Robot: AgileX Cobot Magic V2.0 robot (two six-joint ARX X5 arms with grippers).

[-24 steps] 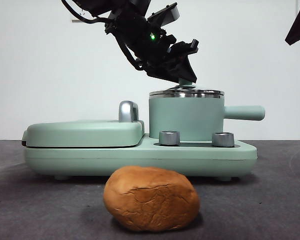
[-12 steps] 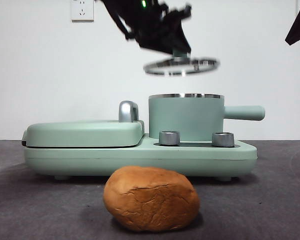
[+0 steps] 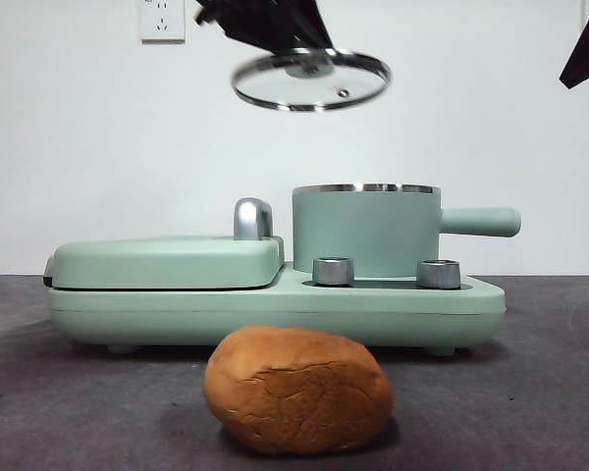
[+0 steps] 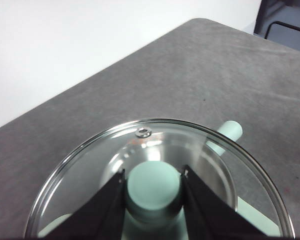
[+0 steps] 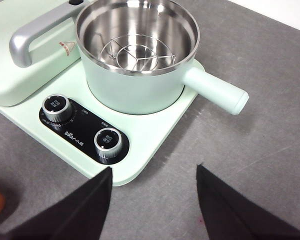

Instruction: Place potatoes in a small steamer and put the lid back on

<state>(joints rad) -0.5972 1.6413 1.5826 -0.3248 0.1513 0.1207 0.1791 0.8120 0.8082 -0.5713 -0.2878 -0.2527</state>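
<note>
The left claw (image 4: 152, 182) was clamped on the knob of the glass lid (image 3: 311, 80), high above the open steamer (image 3: 365, 231). A slip could drop it. The right claw (image 5: 152, 200) hung released; the bread roll (image 3: 296, 390) lay at the table's front edge.

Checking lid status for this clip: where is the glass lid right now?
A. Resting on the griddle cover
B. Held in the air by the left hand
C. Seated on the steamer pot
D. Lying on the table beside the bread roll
B: the left hand is shut on the lid by its knob, high above the open small steamer.
</note>
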